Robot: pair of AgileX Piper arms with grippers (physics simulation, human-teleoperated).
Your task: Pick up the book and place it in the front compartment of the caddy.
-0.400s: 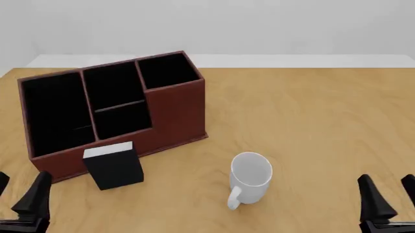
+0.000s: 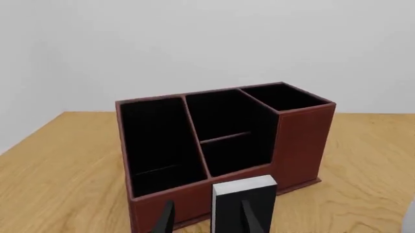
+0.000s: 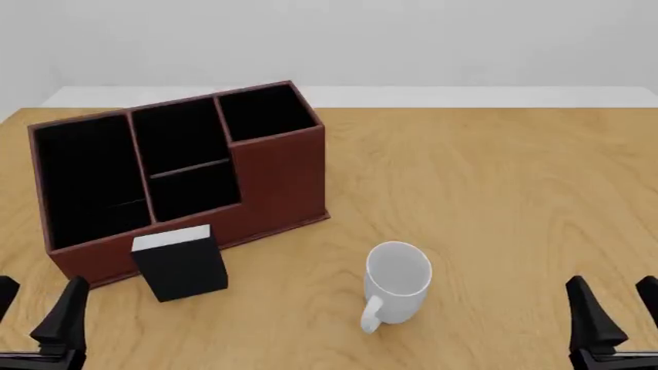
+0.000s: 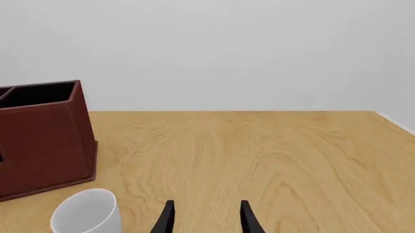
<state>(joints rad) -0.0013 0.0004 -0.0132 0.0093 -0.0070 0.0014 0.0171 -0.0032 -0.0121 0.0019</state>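
- Front view is showing the table (image 3: 494, 177) carrying everything, with nothing of the task done yet as far as can be judged: reach, grasp, lift and placement are all remaining.
- Sitting at the far left is the caddy (image 3: 277, 173), its black cells standing empty; the low front compartment (image 3: 196, 189) is holding nothing.
- Standing on the table just in front of the caddy's near wall is the book (image 3: 181, 266), white page edge facing up; whether it is touching that wall cannot be told.
- Standing near the middle, well apart from the book, is the white mug (image 3: 397, 281), playing no part in the task.
- Waiting at the near left edge is the left gripper (image 3: 41, 324), fingers spread and holding nothing; its wrist view is showing the book behind the right fingertip.
- Idling at the near right edge is the right gripper (image 3: 617, 324), fingers likewise parted and empty.
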